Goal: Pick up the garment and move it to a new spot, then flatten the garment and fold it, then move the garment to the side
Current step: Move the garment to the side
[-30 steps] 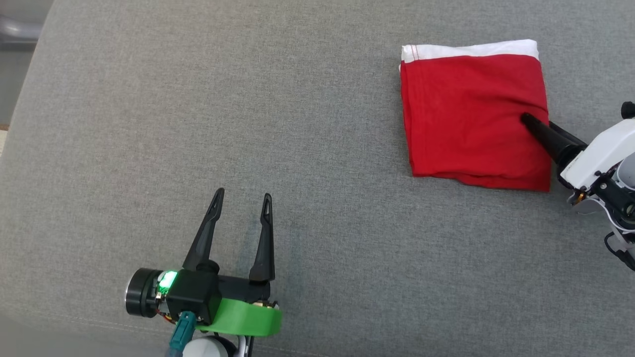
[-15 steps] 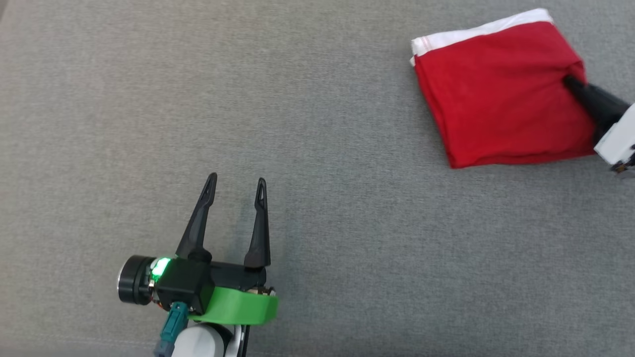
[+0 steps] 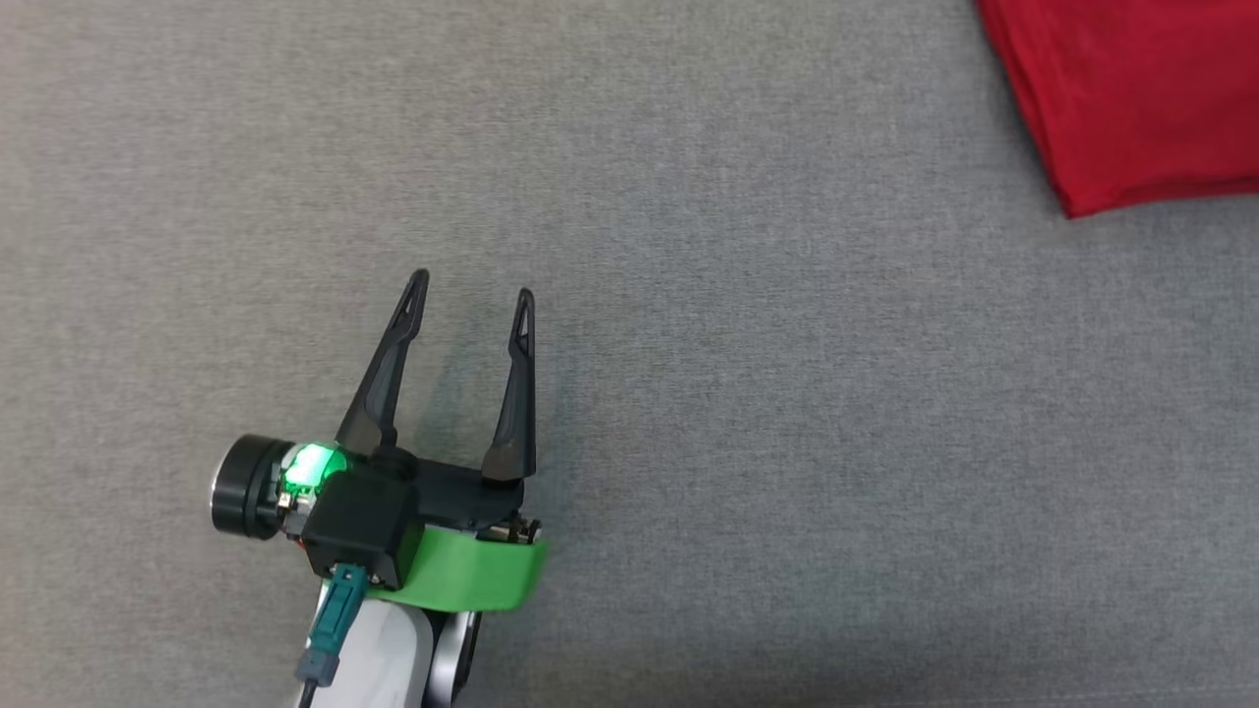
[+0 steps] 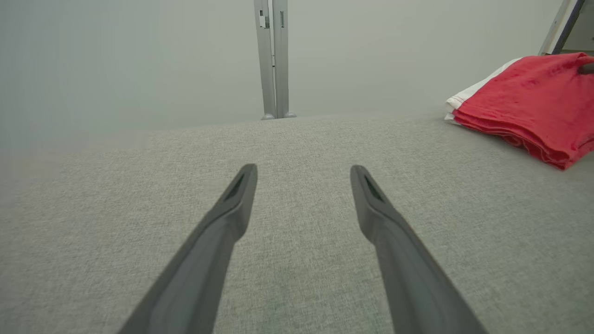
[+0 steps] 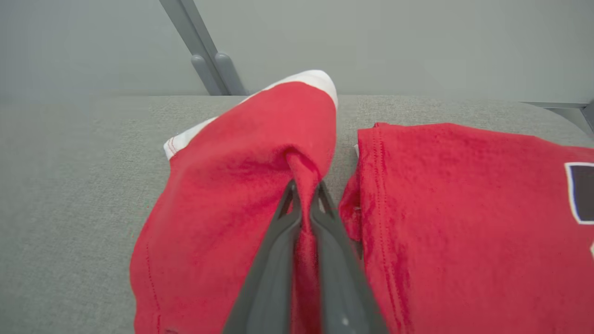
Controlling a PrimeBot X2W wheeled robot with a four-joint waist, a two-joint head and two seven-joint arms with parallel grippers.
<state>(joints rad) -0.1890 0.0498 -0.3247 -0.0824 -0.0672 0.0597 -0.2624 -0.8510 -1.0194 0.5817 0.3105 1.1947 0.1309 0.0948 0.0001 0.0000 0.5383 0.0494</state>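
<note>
The folded red garment with a white band [image 3: 1131, 88] lies at the top right corner of the head view, cut off by the frame edge. In the right wrist view my right gripper [image 5: 304, 188] is shut on a pinched fold of this garment [image 5: 241, 185], whose edge is lifted off the grey surface. My left gripper [image 3: 470, 295] rests low over the bare grey fabric surface [image 3: 689, 442], open with nothing between its fingers, far left of the garment. The left wrist view shows the open left gripper [image 4: 301, 171] and the garment [image 4: 524, 102] at the far right.
A second red garment with a dark patch [image 5: 464, 208] lies just right of the held one in the right wrist view. Metal posts [image 4: 273, 55] stand beyond the surface's far edge against a pale wall.
The head camera has shifted, so the whole picture turned and slid left. The right gripper, shut on the garment, has dragged it to the right and its far edge has lifted.
</note>
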